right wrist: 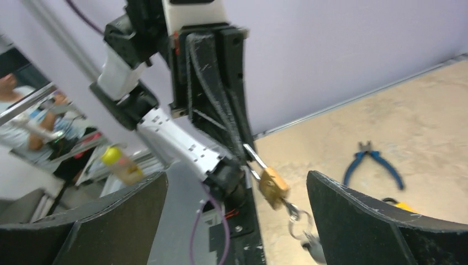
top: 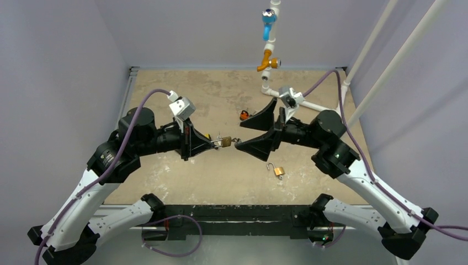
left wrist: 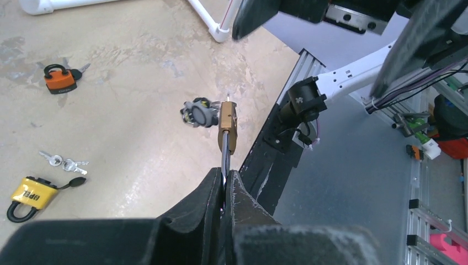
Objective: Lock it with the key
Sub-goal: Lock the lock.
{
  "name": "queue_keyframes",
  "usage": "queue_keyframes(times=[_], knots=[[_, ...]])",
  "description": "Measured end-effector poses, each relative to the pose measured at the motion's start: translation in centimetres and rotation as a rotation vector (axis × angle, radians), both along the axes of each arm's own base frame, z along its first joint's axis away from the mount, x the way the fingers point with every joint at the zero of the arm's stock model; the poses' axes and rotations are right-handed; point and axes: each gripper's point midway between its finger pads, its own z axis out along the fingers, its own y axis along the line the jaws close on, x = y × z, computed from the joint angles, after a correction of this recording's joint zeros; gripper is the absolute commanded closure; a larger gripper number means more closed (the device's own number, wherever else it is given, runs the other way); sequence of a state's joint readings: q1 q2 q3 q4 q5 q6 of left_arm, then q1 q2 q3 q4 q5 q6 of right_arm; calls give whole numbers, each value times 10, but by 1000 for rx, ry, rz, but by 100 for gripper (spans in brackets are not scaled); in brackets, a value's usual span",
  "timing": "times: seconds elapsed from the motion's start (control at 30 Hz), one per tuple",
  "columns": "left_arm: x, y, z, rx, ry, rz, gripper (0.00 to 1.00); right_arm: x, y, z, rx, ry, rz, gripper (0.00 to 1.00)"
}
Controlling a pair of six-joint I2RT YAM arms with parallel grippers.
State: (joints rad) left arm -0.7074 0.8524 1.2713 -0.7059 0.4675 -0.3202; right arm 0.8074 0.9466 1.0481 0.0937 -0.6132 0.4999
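Observation:
A small brass padlock (top: 225, 142) is held in the air over the middle of the table by its shackle. My left gripper (top: 212, 142) is shut on that shackle. In the left wrist view the padlock body (left wrist: 228, 128) stands beyond my left gripper (left wrist: 226, 179), and a key with a grey head and ring (left wrist: 200, 113) hangs at its far end. My right gripper (top: 239, 135) is wide open, facing the padlock. In the right wrist view the padlock (right wrist: 272, 186) and key ring (right wrist: 298, 218) lie between the spread fingers of my right gripper (right wrist: 236, 176), untouched.
A second brass padlock (top: 277, 170) lies open near the front right. An orange padlock (top: 243, 115) with keys lies behind the grippers. A yellow padlock (left wrist: 30, 194) and loose keys (left wrist: 65, 163) lie on the table. Blue pliers (right wrist: 372, 161) and a white pipe frame with valves (top: 269, 49) are there too.

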Motion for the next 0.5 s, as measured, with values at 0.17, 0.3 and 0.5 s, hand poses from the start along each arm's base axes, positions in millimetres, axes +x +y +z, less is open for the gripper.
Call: queue_keyframes(times=[0.17,0.3,0.5], knots=[[0,3,-4,18,-4,7,100,8,-22,-3,20,-16,-75,11],[0,3,-3,18,-6,6,100,10,-20,-17,-2,5,-73,29],[0,3,-4,18,-6,5,100,17,-14,-35,-43,34,-80,45]])
